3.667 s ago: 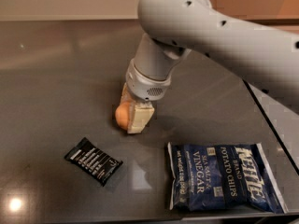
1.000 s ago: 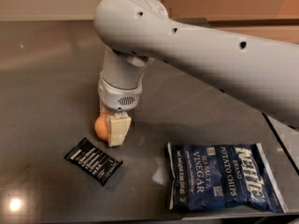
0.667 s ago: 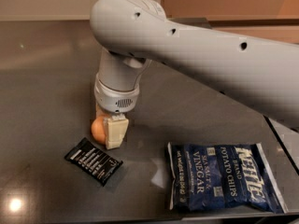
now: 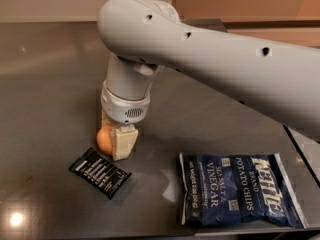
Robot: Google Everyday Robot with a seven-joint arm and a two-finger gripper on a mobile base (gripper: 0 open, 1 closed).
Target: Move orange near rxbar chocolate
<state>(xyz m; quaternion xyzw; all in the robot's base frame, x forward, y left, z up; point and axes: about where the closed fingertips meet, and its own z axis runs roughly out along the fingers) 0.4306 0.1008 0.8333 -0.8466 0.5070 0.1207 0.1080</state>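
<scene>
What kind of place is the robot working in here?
Probably an office break-room or kitchen counter: a dark glossy countertop with snack items, namely a potato chips bag, a black rxbar chocolate and an orange. The claw is low over the counter, opening at the orange, just beside the bar.

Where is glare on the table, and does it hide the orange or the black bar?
Camera view: one bright glare spot lies on the table at bottom left, apart from the rxbar chocolate; same view: the orange, at the opening tool just behind that bar, is evenly lit, without glare.
</scene>
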